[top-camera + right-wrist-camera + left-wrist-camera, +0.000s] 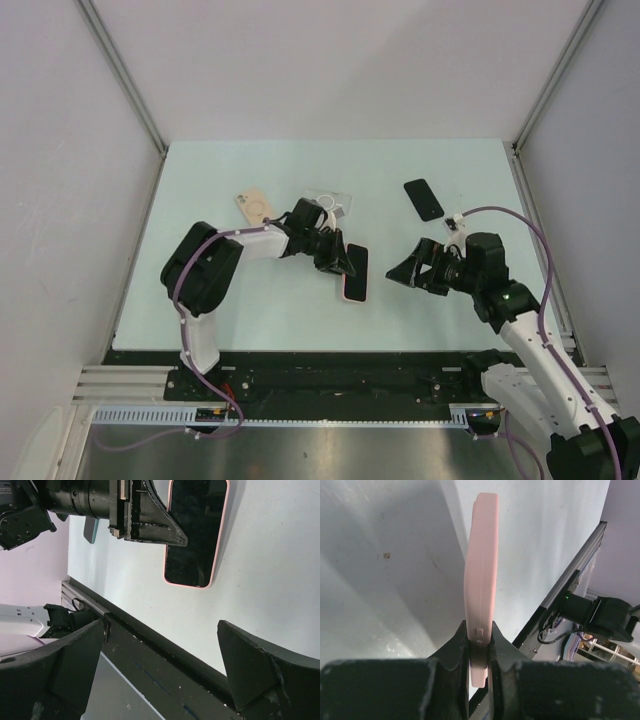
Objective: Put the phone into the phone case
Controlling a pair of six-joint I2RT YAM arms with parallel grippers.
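A pink phone case (355, 272) is held tilted near the table's middle, and the black face of a phone (195, 530) fills it, with the pink rim (220, 540) showing around it. My left gripper (335, 258) is shut on the case's left long side. The left wrist view shows the case edge-on (481, 580), pinched between both fingers (502, 647). My right gripper (405, 270) hangs a little to the right of the case. It is wide open with nothing between its fingers (250, 665). I cannot tell whether the case touches the table.
A second black phone (423, 199) lies at the back right. A beige case (254, 206) and a clear plastic bag (330, 207) lie behind the left arm. The table's black front rail (150, 640) runs well in front of the right gripper.
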